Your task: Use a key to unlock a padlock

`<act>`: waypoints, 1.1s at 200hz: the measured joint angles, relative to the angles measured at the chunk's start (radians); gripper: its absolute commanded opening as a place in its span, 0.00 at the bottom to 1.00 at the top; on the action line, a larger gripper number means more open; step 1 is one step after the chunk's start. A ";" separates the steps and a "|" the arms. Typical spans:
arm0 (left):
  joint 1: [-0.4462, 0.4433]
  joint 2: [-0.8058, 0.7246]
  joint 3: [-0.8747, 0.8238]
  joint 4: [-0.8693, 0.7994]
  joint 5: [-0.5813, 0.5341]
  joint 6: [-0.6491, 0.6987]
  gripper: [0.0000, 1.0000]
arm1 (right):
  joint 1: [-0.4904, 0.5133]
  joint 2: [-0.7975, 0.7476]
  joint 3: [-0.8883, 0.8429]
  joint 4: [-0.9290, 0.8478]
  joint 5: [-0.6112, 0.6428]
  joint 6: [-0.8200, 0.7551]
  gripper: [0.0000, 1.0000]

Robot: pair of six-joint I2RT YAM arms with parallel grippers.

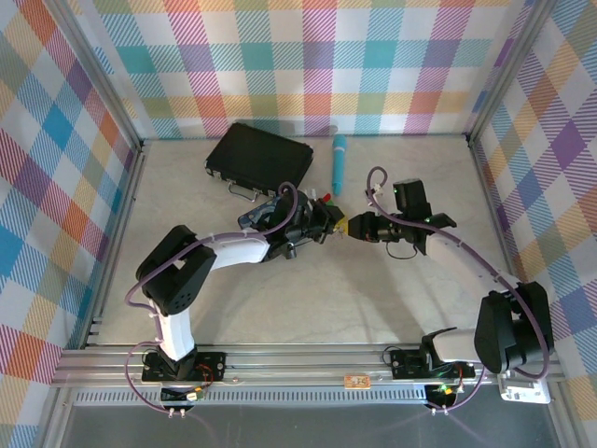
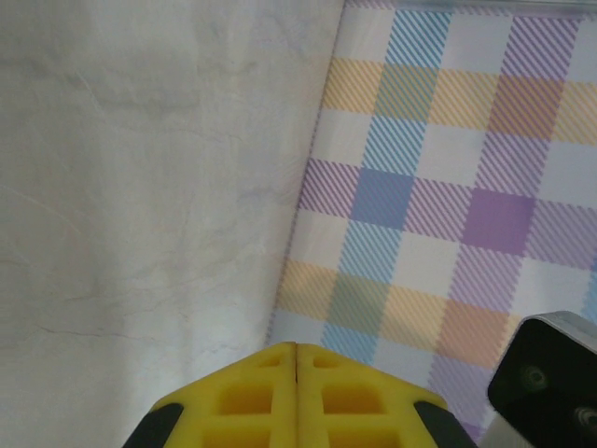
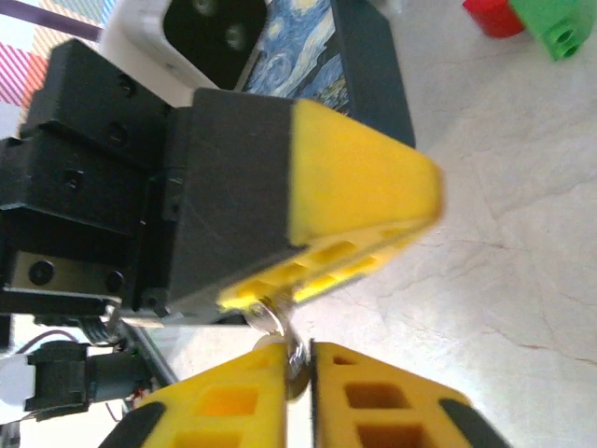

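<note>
The two grippers meet tip to tip above the middle of the table. My left gripper is shut; in its wrist view the yellow fingertips press flat together. The right wrist view has the left gripper's fingers above, with the small silvery key sticking out from under them. The key's lower end lies in the narrow gap of my right gripper, whose jaws stand slightly apart around it. In the top view the right gripper faces left. The padlock is hidden.
A black case and a teal pen-shaped thing lie at the back. The starry-night box sits just behind the left gripper. Red and green blocks lie nearby. Plaid walls enclose the table.
</note>
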State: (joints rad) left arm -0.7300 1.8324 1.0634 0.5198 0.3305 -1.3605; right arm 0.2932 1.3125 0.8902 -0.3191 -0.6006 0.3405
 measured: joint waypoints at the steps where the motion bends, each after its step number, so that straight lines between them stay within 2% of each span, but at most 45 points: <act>1: 0.000 -0.002 0.000 -0.002 0.000 0.002 0.00 | 0.000 -0.001 0.000 0.000 0.002 -0.002 0.30; 26: 0.024 -0.057 0.002 -0.076 -0.042 0.110 0.00 | -0.005 -0.049 -0.017 -0.015 0.042 -0.015 0.42; 40: 0.027 -0.080 0.003 -0.103 -0.064 0.166 0.00 | -0.006 -0.078 -0.036 -0.014 0.060 -0.020 0.46; 67: 0.025 -0.108 0.003 -0.126 -0.086 0.261 0.00 | -0.006 -0.136 -0.085 0.014 0.063 -0.006 0.51; 87: 0.021 -0.124 0.003 -0.118 -0.093 0.330 0.00 | -0.007 -0.161 -0.143 0.121 0.026 0.047 0.52; 109: 0.018 -0.135 -0.009 -0.061 -0.097 0.385 0.00 | -0.007 -0.164 -0.227 0.296 -0.023 0.137 0.51; 151: 0.017 -0.136 -0.050 0.068 -0.080 0.412 0.00 | -0.007 -0.164 -0.326 0.570 -0.058 0.288 0.39; 220: 0.006 -0.138 -0.093 0.166 -0.059 0.415 0.00 | -0.005 -0.061 -0.327 0.826 -0.160 0.367 0.31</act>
State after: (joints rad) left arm -0.7242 1.6947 0.9703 0.6861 0.2714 -0.9451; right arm 0.2886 1.2518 0.5632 0.5068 -0.7605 0.7078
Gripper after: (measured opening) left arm 0.052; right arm 0.318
